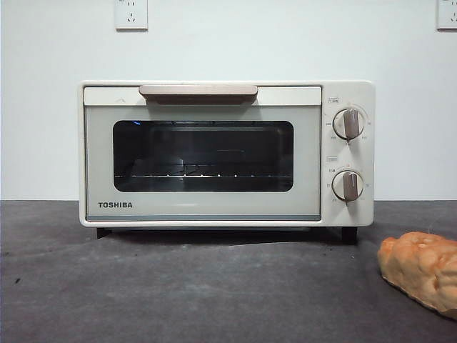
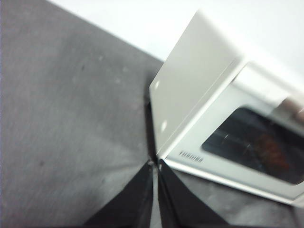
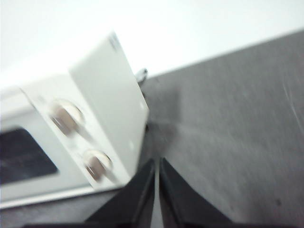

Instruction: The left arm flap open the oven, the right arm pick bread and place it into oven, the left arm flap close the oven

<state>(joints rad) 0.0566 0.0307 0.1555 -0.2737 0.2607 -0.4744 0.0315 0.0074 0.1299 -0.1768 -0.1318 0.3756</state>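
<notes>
The cream-white TOSHIBA oven (image 1: 214, 153) stands at the back of the dark table with its glass door shut, its tan bar handle (image 1: 198, 91) on top of the door and a wire rack behind the glass. The golden-orange bread (image 1: 423, 268) lies on the table at the front right, cut by the picture's edge. My left gripper (image 2: 155, 166) is shut and empty, above the table off the oven's (image 2: 199, 90) left side. My right gripper (image 3: 156, 164) is shut and empty, off the oven's (image 3: 102, 99) knob side. Neither arm shows in the front view.
Two round knobs (image 1: 348, 153) sit on the oven's right panel. A white wall with two sockets (image 1: 131, 13) stands behind. The dark grey table (image 1: 178, 293) spreads in front of the oven.
</notes>
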